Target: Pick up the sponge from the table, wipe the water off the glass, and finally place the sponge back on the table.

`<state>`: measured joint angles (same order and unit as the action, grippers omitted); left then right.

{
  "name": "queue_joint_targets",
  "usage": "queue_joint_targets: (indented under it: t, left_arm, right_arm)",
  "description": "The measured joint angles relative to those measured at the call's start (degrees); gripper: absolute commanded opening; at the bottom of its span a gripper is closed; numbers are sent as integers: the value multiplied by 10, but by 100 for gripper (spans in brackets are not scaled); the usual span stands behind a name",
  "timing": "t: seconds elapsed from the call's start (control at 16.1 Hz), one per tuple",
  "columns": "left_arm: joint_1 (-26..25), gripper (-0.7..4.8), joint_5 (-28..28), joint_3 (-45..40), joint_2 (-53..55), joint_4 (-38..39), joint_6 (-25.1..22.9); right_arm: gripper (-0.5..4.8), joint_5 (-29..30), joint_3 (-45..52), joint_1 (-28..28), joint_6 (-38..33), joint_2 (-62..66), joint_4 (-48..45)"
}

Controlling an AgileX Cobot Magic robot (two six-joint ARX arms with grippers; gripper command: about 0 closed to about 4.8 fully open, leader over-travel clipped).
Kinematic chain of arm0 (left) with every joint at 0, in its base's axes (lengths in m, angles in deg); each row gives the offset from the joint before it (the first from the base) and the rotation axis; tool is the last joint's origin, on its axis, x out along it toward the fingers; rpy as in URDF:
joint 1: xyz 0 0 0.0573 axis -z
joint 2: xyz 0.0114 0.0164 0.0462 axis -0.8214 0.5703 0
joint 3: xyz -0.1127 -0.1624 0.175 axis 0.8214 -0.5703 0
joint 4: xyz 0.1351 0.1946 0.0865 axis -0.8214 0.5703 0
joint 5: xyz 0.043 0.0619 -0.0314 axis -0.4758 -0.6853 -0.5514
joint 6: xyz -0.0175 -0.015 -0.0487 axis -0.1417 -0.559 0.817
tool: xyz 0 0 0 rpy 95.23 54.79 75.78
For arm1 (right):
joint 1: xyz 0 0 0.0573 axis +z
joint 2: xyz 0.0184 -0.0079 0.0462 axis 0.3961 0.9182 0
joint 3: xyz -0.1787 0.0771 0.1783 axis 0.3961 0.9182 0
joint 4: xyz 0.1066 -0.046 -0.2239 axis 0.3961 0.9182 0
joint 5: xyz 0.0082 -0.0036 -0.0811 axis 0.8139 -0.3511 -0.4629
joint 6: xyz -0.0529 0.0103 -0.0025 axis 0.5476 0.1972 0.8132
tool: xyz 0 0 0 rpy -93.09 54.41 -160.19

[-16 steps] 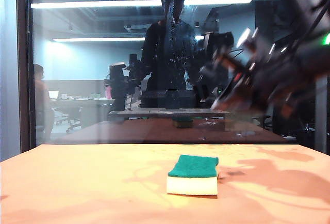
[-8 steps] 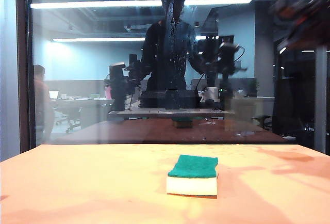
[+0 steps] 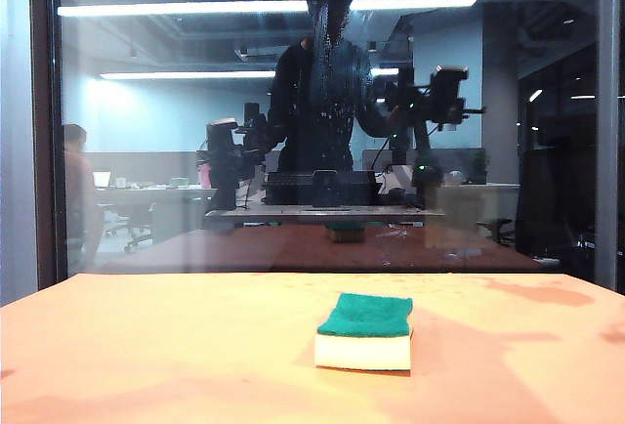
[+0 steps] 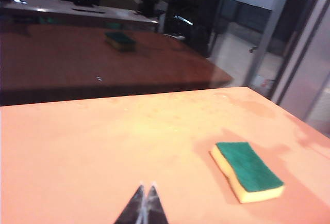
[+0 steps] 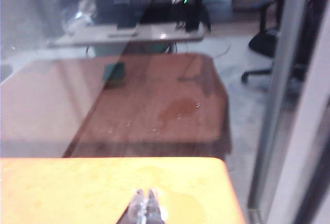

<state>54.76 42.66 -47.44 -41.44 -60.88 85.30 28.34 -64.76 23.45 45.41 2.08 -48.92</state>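
The sponge (image 3: 364, 331), a rectangular block of green scouring pad over pale foam, lies flat near the middle of the smooth orange bench (image 3: 146, 346), ungripped. Droplets of water (image 3: 327, 82) streak the upright reflective glass (image 3: 176, 150) behind. Left claw (image 4: 146, 190) and right claw (image 5: 144, 197) hang closed above the bench; approaching closed, either would likely shove the sponge rather than grasp it.

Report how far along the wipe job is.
Done, apparently: the sponge lies flat on the table, green side up, with nothing touching it. In hand: nothing; the left gripper and right gripper are shut and empty above the table. Left, possibly: whitish water droplets show on the glass, so wiping looks incomplete.
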Motion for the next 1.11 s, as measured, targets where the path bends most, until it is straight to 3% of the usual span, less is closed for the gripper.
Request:
queue_joint_targets:
  t: [0.5,0.81,1.11]
  left_arm:
    - [0,-6,-148,0,0,0,-62]
    - [0,-6,-168,0,0,-28,-87]
    - [0,-6,-274,0,0,-72,-105]
  right_arm:
    - [-5,-37,129,0,-1,-230,57]
    - [-5,-63,171,0,-3,-364,88]
    - [-5,-62,223,0,-14,-444,127]
